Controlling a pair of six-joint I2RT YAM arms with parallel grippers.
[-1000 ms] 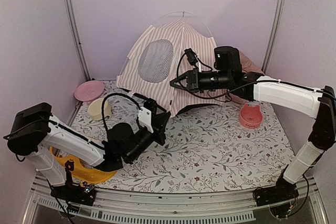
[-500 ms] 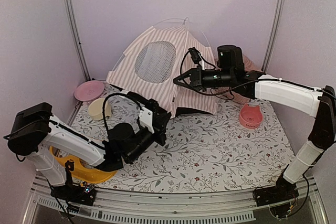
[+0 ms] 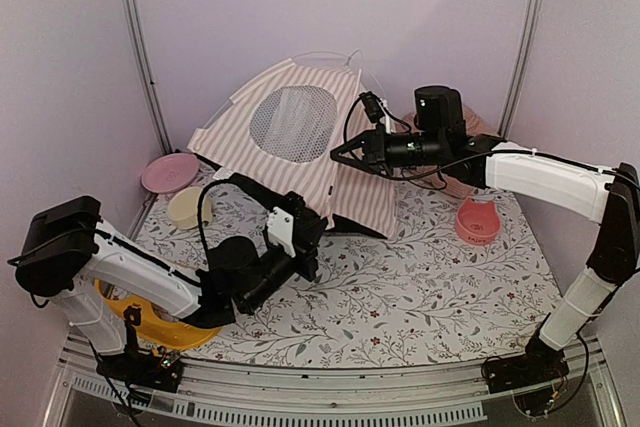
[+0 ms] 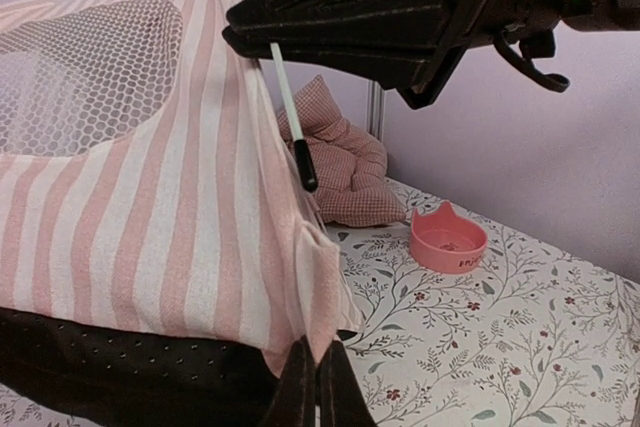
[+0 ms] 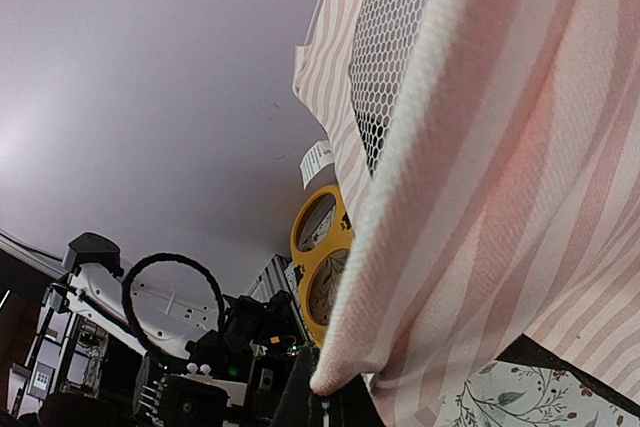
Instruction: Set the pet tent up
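Observation:
The pet tent [image 3: 300, 162], pink-and-white striped with a round mesh window [image 3: 292, 124], leans to the right at the back of the mat. My left gripper [image 3: 318, 230] is shut on its lower front corner; in the left wrist view the fingers [image 4: 300, 392] pinch the striped fabric [image 4: 180, 217] above the black floor panel. My right gripper [image 3: 336, 157] is shut on the tent's upper front edge, and a white pole with a black tip [image 4: 295, 132] hangs below it. In the right wrist view the white hem [image 5: 400, 207] runs into the shut gripper [image 5: 328, 399].
A pink plate [image 3: 168, 172] and a cream bowl [image 3: 188, 207] lie at back left. A yellow two-hole bowl stand [image 3: 160, 329] sits under the left arm. A pink cat-ear bowl [image 3: 478, 219] is on the right. A pink checked cushion [image 4: 345, 167] lies behind the tent.
The tent has swung and tipped to the right: its mesh window now faces up more and its left edge has lifted. Both grippers stay shut on it and have hardly moved.

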